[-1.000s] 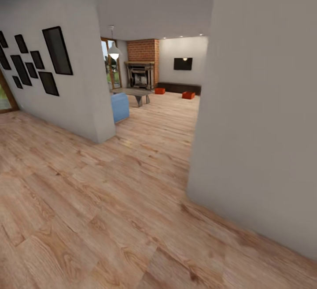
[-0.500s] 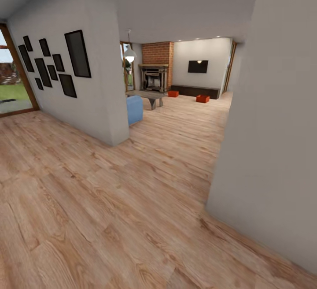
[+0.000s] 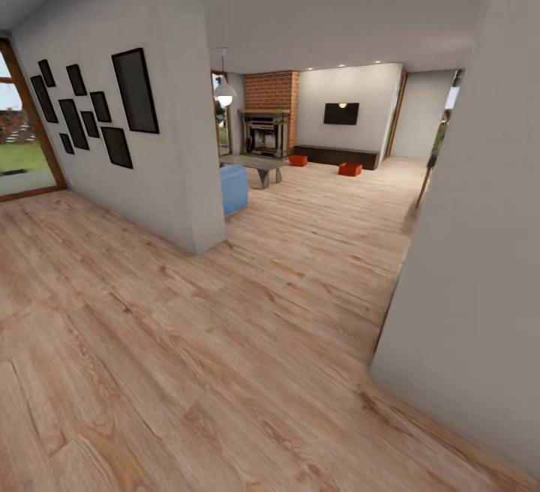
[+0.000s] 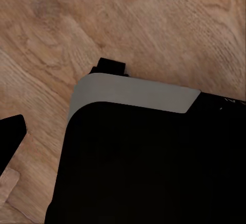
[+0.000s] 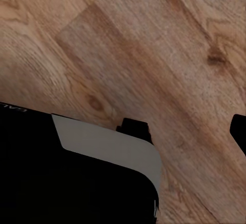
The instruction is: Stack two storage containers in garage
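- Pale wood-plank flooring (image 3: 225,342): underfoot, running through a wide opening toward the living room (image 3: 330,177).
- Two orange-red storage containers, far off on the living-room floor, well apart from each other: first container (image 3: 298,160) just before the left end of the long dark low cabinet (image 3: 335,156); second container (image 3: 349,169) further right, before the same cabinet.
- Black TV (image 3: 341,113) on the grey far wall, above the cabinet.
- Red-brick fireplace (image 3: 266,121) left of the cabinet.
- Low grey desk (image 3: 253,164) and blue seat (image 3: 233,188) between the fireplace and the near wall corner.
- Hanging lamp (image 3: 223,90) above the blue seat.
- Group of black picture frames (image 3: 97,106) on the white wall at left; glass door (image 3: 19,139) beyond, grass outside.
- Plain white wall (image 3: 480,267) close at right.
- Left wrist view: black and grey body of the robot (image 4: 148,157) over wood planks; left tool's opening impossible to tell.
- Right wrist view: the same kind of black and grey body over planks; right tool's opening impossible to tell, nothing seen held.
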Robot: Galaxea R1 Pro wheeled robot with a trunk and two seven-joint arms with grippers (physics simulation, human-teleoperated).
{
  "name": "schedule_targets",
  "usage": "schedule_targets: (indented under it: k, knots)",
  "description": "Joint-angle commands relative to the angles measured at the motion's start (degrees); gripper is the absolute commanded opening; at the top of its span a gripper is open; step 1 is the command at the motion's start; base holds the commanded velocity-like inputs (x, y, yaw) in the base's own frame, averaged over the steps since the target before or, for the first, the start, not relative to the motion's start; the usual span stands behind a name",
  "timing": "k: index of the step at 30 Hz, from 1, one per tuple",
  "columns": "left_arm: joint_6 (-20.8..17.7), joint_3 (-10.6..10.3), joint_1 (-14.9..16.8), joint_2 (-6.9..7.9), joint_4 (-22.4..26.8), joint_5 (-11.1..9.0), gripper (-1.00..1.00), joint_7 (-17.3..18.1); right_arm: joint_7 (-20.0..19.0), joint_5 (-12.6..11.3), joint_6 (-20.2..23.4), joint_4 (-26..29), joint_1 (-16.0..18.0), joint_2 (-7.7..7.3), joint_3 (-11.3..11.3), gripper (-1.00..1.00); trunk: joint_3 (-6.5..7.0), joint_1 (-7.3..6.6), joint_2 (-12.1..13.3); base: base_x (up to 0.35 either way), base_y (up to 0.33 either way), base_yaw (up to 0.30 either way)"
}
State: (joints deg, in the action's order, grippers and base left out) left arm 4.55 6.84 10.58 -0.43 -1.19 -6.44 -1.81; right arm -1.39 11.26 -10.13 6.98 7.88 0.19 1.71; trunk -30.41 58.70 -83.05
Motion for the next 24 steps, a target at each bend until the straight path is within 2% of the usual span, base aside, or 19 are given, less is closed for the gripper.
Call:
schedule_targets:
  k: [1, 12, 24]
  knots:
    - [0.3, 0.3, 0.1, -0.01, -0.1, -0.3, 1.00, 0.0, 0.0, 0.1, -0.2, 0.0, 0.0, 0.02, 0.1, 1.00, -0.05, 0.03, 0.0, 0.285, 0.206, 0.000]
    - [0.3, 0.3, 0.1, -0.01, -0.1, -0.3, 1.00, 0.0, 0.0, 0.0, -0.2, 0.0, 0.0, 0.24, 0.1, 1.00, -0.07, 0.03, 0.0, 0.285, 0.206, 0.004]
    - [0.3, 0.3, 0.1, -0.01, -0.1, -0.3, 1.00, 0.0, 0.0, -0.5, -0.2, 0.0, 0.0, -0.09, -0.1, 1.00, -0.87, 0.03, 0.0, 0.285, 0.206, 0.105]
